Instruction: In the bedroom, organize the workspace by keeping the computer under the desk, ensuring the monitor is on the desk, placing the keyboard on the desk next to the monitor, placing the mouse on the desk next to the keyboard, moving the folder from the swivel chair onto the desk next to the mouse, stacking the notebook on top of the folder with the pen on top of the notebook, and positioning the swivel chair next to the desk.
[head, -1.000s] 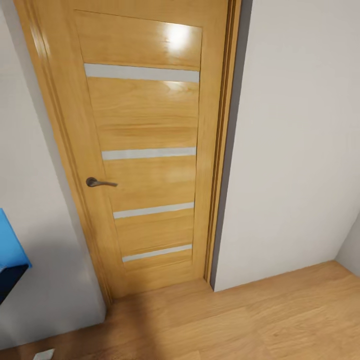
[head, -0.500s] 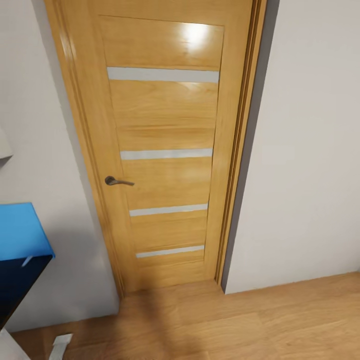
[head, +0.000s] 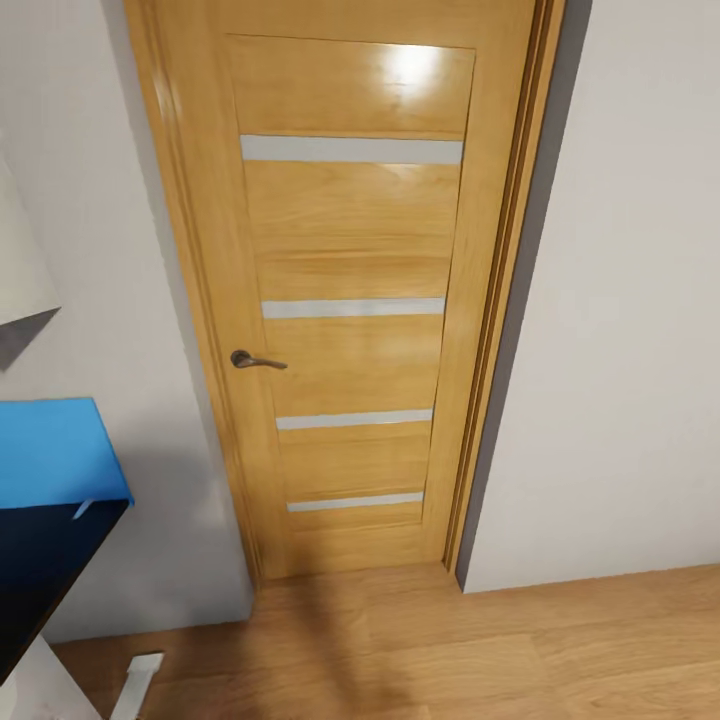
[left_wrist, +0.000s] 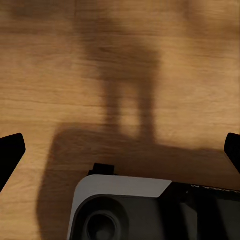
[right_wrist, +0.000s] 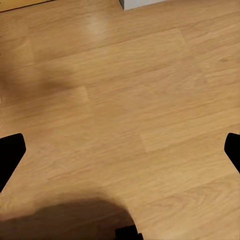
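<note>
At the head view's lower left, a blue panel stands upright at the back of the black worktop (head: 40, 570) beside the oak door (head: 350, 300). Left end effector (left_wrist: 120, 150) and right end effector (right_wrist: 120, 150) hang spread over floor (right_wrist: 125, 100), well apart from it

We see an oak door (head: 350, 300) with pale grey stripes, grey-white walls (head: 620, 350), a bright blue panel (head: 55, 450) lower left, oak floor (head: 450, 650).
</note>
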